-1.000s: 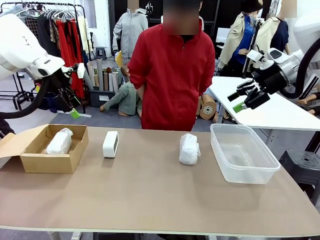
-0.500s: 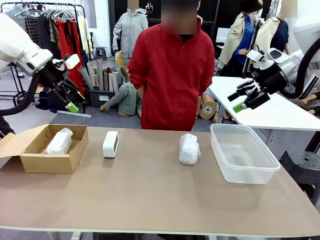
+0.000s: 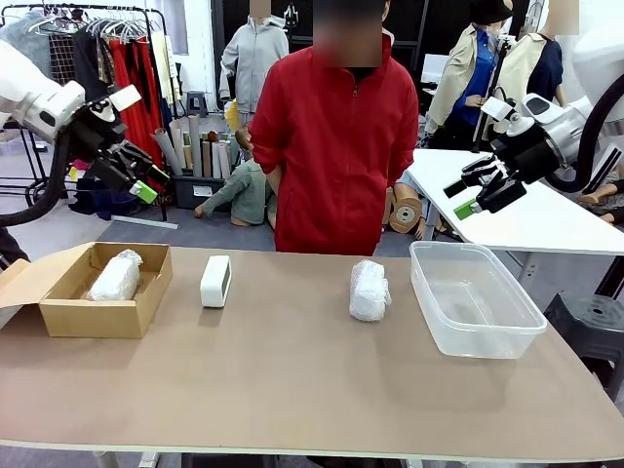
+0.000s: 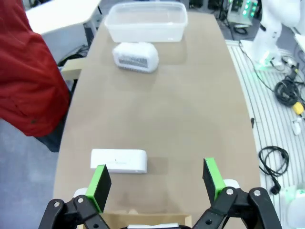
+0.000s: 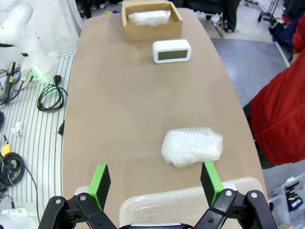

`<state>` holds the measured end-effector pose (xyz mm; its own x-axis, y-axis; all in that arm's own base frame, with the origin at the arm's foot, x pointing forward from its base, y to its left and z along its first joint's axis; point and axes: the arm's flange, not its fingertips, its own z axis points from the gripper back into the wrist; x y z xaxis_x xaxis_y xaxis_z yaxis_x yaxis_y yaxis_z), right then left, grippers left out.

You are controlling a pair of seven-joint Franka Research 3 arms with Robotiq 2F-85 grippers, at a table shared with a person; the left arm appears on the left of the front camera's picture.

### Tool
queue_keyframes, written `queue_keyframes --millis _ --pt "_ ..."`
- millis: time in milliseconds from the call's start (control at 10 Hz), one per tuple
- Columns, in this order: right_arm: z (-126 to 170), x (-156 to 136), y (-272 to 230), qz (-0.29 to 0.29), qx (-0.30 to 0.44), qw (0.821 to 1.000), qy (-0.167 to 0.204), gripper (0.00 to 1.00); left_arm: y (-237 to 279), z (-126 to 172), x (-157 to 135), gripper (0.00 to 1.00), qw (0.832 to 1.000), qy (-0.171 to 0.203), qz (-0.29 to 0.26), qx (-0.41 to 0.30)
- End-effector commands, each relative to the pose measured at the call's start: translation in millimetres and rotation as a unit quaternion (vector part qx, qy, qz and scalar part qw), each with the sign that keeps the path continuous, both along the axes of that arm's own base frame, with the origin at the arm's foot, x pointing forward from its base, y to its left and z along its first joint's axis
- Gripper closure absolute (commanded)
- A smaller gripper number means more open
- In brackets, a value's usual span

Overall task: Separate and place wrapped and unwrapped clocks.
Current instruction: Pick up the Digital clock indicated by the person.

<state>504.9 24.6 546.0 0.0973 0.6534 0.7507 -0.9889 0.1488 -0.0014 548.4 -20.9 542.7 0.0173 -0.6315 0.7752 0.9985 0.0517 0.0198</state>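
Note:
One bubble-wrapped clock lies inside the brown cardboard box at the table's left. The bare white clock stands on the table just right of the box. A second wrapped clock lies mid-table, left of the clear plastic tub. My left gripper hangs open, high above the box, holding nothing. In its wrist view the open left gripper looks down on the bare clock. My right gripper is open and empty, high above the tub. Its wrist view shows the right gripper over the tub.
A person in a red jacket stands at the far edge, behind the middle of the table. The near half of the brown table is bare. A white side table stands behind the right arm.
My left gripper has risen and turned, still open and empty. The right arm, the clocks, the box and the tub have not moved.

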Motion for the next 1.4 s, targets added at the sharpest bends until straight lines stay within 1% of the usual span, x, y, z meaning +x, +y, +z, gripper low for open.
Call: queue_keyframes --millis 0,100,200,300,1300 --pt "1.3 -0.1 0.8 0.0 0.001 1.0 -0.002 0.0 -3.2 -3.9 -5.1 0.0 0.999 -0.014 -0.008 -0.03" --pt "1.3 -0.1 0.8 0.0 0.001 1.0 -0.002 0.0 -3.3 -5.1 -4.1 0.0 0.999 -0.019 -0.005 -0.031" --pt "1.3 -0.1 0.8 0.0 0.001 1.0 -0.002 0.0 -4.2 -6.5 -5.3 0.0 1.0 -0.026 0.005 -0.007" --pt "1.3 -0.1 0.8 0.0 0.001 1.0 -0.002 0.0 -3.5 1.0 0.4 0.0 1.0 -0.004 0.0 -0.016" --pt "1.3 -0.1 0.8 0.0 0.001 1.0 -0.002 0.0 -3.5 1.0 0.4 0.0 1.0 -0.004 0.0 -0.016"
